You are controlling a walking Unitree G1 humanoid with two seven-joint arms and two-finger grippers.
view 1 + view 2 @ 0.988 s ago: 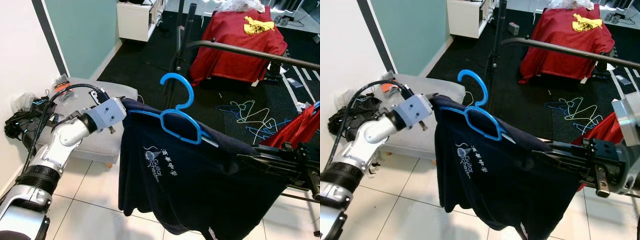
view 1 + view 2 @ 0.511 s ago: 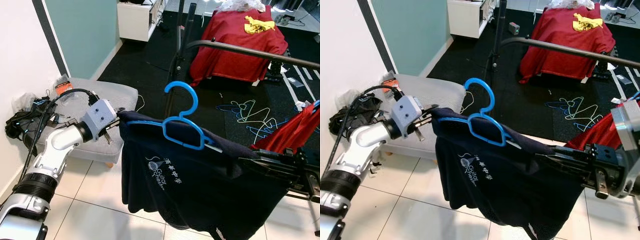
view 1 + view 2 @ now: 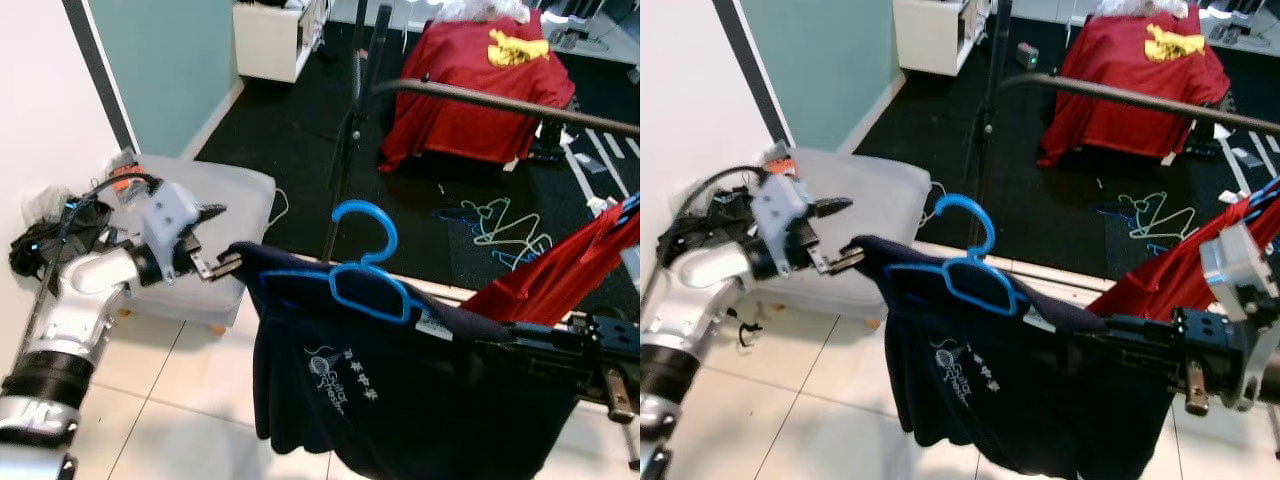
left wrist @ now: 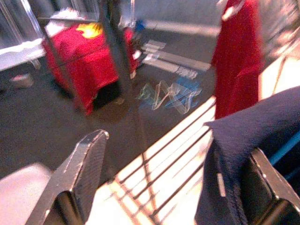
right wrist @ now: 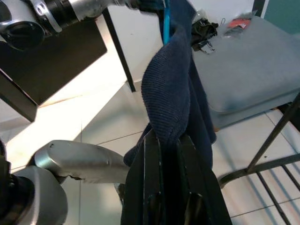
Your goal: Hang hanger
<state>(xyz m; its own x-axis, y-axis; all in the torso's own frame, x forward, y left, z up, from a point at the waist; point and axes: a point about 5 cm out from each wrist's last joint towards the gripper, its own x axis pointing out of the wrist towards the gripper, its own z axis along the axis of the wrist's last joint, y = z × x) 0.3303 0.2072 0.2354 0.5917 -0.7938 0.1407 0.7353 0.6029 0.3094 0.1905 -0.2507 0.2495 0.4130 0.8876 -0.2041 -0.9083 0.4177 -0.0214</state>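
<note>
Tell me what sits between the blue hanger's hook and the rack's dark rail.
Nothing hangs between them. In the left eye view, the blue hanger hook sits below the dark rail, with bare black carpet showing through the gap.

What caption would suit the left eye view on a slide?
Right tool pinches a navy shirt on a blue hanger; open left tool at its shoulder, rail behind.
</note>
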